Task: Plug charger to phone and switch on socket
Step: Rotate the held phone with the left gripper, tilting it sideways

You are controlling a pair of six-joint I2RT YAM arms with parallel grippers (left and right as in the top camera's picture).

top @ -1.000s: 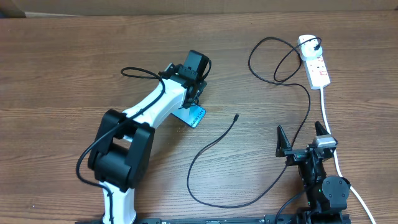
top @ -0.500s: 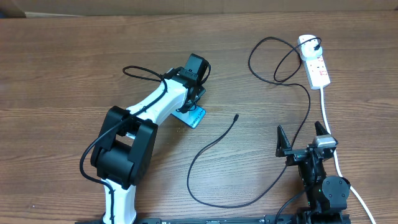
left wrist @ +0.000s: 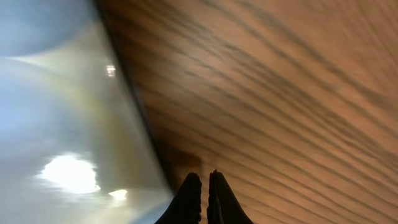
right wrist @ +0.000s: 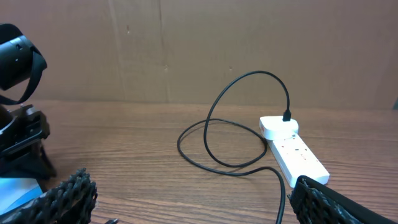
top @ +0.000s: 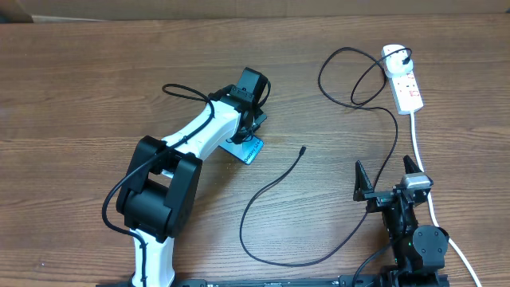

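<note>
**Plug tip at 10 o'clock of the free right gripper; left gripper down at the phone**

Clock is set on the overhead view, 12 = far edge of the table [top: 80, 96].

- Left gripper [left wrist: 203, 180]: fingers drawn together to a hairline slit, nothing seen between them. The tips sit low over the wood just beside the phone's edge. The blurred wrist view does not show whether they touch it.
- Phone [top: 249, 150]: near table centre, mostly under the left wrist. Only one turquoise corner shows, so its long axis is uncertain.
- Right gripper [top: 386, 177]: spread wide and empty, at the table's 4 o'clock.
- Charger [top: 275, 182]: the plug tip [top: 303, 148] lies loose on the wood at 3 o'clock of the phone, apart from it. The end stretch runs from the tip toward 7 o'clock, loops round near the 6 o'clock edge, then climbs to the socket [top: 406, 84].
- Socket: at the table's 2 o'clock, long axis 12–6. The white cord [top: 416, 139] trails toward 6, passing just beside the right gripper.

Judgement: the tip is nearer the left gripper, but that arm is busy at the phone. The right arm looks the likelier to fetch it, reaching toward its own 10 o'clock. There is bare wood all round the tip. The only clutter nearby is the cable's rising run at the right gripper's 12 o'clock.
</note>
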